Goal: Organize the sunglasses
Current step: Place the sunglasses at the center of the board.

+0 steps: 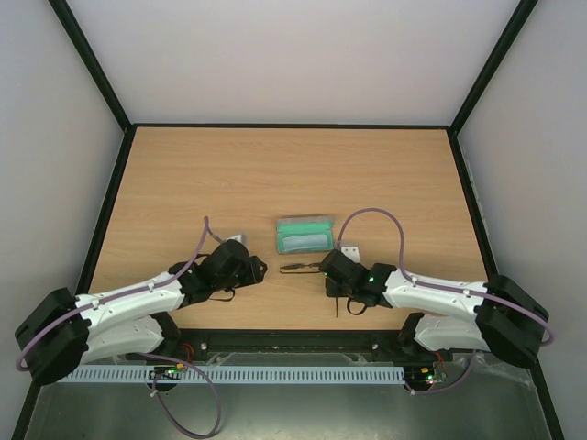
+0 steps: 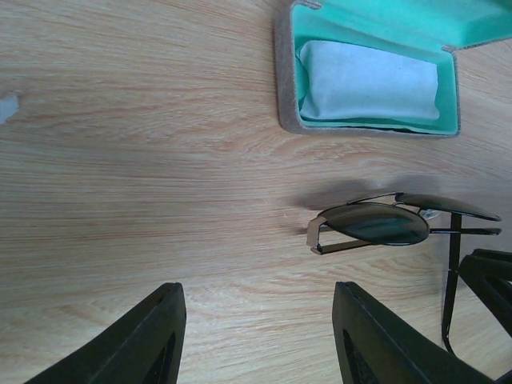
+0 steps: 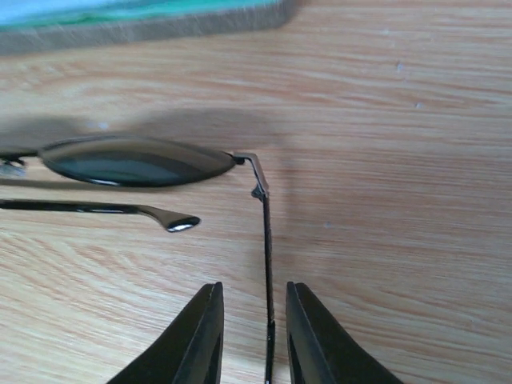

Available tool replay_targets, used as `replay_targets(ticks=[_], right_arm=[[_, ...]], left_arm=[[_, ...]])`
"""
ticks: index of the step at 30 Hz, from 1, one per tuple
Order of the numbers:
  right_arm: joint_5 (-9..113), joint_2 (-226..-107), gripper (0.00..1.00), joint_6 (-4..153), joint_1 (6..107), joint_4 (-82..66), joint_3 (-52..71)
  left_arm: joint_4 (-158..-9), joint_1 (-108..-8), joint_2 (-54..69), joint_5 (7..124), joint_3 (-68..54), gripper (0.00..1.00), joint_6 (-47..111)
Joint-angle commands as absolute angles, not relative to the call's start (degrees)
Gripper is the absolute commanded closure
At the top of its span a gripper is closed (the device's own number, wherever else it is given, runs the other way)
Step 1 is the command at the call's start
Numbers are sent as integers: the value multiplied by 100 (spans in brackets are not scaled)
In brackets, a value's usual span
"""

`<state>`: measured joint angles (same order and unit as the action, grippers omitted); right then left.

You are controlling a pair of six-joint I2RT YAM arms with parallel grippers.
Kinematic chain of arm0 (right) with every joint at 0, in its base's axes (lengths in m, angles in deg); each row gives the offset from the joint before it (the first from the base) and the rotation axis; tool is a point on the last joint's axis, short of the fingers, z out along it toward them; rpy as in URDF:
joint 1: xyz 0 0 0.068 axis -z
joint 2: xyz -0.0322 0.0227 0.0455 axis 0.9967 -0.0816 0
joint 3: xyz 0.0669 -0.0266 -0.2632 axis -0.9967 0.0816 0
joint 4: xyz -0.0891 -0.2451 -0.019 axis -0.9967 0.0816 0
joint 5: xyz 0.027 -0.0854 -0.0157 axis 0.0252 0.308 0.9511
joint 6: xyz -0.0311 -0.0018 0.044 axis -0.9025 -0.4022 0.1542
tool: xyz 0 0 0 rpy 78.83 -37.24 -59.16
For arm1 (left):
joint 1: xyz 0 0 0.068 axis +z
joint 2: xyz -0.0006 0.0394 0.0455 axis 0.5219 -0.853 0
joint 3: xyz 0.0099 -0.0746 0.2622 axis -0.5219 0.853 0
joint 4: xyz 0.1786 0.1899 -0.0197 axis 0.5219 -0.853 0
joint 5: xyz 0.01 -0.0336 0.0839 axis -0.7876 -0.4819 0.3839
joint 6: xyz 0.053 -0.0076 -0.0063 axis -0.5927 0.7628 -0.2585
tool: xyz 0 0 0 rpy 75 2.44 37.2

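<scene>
The sunglasses (image 1: 299, 267) lie on the wooden table just in front of the open grey case (image 1: 304, 235). They are thin, black and dark-lensed. In the right wrist view one lens (image 3: 136, 162) faces me; one arm is folded. The other arm (image 3: 267, 256) sticks out straight between the fingers of my right gripper (image 3: 253, 288), with a small gap on each side. My left gripper (image 2: 258, 292) is wide open and empty, low over the table to the left of the sunglasses (image 2: 376, 224). The case (image 2: 286, 88) has a green inside and holds a light blue cloth (image 2: 368, 80).
Two small white parts are mounted on the grippers, one on the left gripper (image 1: 237, 238) and one on the right gripper (image 1: 348, 248). A black frame (image 1: 108, 211) and pale walls border the table. The right gripper's fingers (image 2: 488, 280) show in the left wrist view.
</scene>
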<state>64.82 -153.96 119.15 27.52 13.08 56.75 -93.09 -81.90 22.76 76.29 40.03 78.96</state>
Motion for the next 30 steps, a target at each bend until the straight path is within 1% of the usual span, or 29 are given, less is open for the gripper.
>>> replay_targets(ticks=[1,5,8,12,15,19,21,24,27,30], right_arm=[[6744,-14907,76,11997,2711,1497,5566],[7058,-14455,70,12206,2714,1979,5510],[7251,-14442,75,12424,2714,2210,5673],[6850,-14632,83,12731,2713,1795,6158],[6617,-14556,85,12956,2685,1474,6467],[6538,-14401,88,13114,2517,1436,6687],[6473,-14409,91,13235,2281,1324,6777],[6442,-14656,91,13653,1649,1039,6778],[6506,-15214,91,13894,1103,785,6537],[6484,-15849,91,13830,950,399,6196]], left_arm=[[-8900,-8131,2101,7572,4080,47,7785],[-8825,-8033,2031,7542,4165,47,7754],[-8778,-7954,2009,7512,4220,47,7718],[-8706,-7908,1916,7473,4247,47,7683],[-8638,-7909,1833,7454,4252,47,7675],[-8537,-7905,1699,7419,4252,48,7670],[-8479,-7907,1630,7403,4267,48,7665],[-8368,-7905,1538,7375,4287,48,7672],[-8265,-7909,1441,7357,4311,48,7678],[-8151,-7910,1288,7336,4305,48,7654]])
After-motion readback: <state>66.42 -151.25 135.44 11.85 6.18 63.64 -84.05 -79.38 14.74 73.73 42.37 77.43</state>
